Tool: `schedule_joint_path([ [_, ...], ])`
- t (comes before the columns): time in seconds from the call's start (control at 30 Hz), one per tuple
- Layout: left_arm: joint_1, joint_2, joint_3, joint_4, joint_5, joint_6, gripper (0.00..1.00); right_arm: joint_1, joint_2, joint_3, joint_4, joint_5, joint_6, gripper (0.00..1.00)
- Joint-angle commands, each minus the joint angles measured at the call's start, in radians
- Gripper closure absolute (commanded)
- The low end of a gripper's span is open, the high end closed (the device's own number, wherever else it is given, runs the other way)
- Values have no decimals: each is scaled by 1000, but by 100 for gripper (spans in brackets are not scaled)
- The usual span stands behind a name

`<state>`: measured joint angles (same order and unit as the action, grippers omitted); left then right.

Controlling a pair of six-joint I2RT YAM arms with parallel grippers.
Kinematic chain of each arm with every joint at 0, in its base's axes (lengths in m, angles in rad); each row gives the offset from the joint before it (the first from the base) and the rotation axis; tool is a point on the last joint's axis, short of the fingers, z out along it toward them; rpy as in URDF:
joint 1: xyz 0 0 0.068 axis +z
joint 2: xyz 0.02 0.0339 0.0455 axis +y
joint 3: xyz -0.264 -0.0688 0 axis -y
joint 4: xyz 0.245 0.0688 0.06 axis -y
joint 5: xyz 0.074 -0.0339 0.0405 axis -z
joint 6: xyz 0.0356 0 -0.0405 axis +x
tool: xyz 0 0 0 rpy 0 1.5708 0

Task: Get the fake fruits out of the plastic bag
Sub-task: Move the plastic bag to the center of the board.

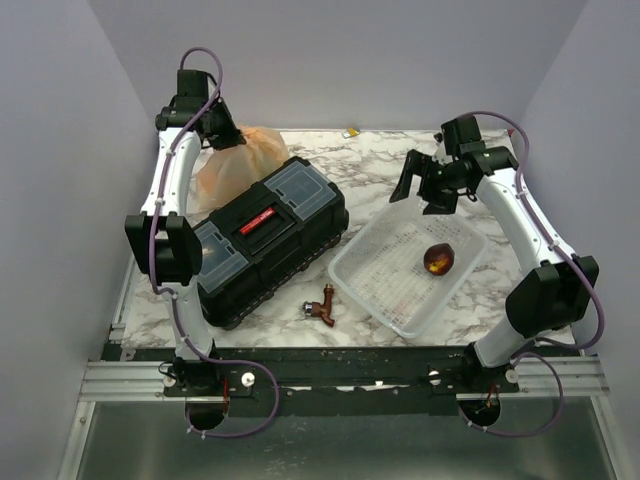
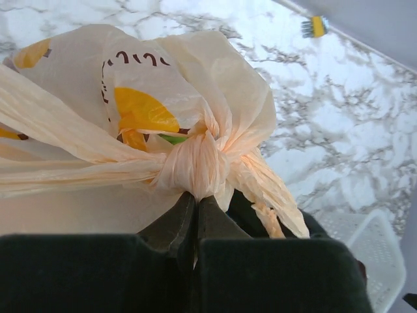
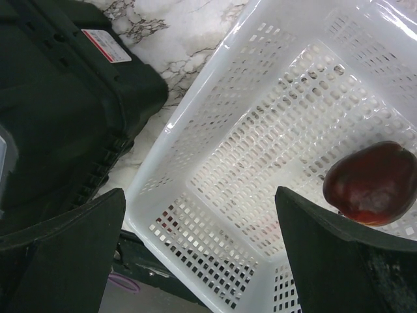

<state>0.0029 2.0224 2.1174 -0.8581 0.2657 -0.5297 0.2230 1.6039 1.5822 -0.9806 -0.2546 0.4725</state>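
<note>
The plastic bag [image 1: 255, 152], tan and printed with yellow bananas, lies at the back left behind the toolbox. Its top is tied in a knot [image 2: 195, 163]. My left gripper [image 2: 195, 197] is shut on the film just under that knot, jaws pressed together. The fake fruits are hidden inside the bag [image 2: 130, 85]; only a sliver of green [image 2: 173, 138] shows through the film. My right gripper [image 3: 199, 202] hangs open above the far end of the white mesh basket [image 3: 215, 98], with nothing between its fingers.
A black toolbox [image 1: 265, 235] sits in front of the bag. The basket [image 1: 350, 270] holds one maroon-brown glossy fruit [image 1: 439, 259]. A small brown tap-shaped piece [image 1: 322, 305] lies near the front edge. A tiny yellow clip [image 1: 351, 131] rests by the back wall.
</note>
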Motion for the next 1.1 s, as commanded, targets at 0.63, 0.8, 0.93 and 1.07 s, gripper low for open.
schedule_joint_path([
  [0.63,-303,199,225,405,312,-304,100,1,37,47,3,-22,-16,0],
  [0.8,-359,248,264,399,339,-325,100,0,44,57,2,-29,-11,0],
  [0.93,-397,250,248,385,346,-318,100,1,54,65,6,-32,-10,0],
  [1.07,-427,239,195,383,338,-367,100,1,66,70,16,-27,-12,0],
])
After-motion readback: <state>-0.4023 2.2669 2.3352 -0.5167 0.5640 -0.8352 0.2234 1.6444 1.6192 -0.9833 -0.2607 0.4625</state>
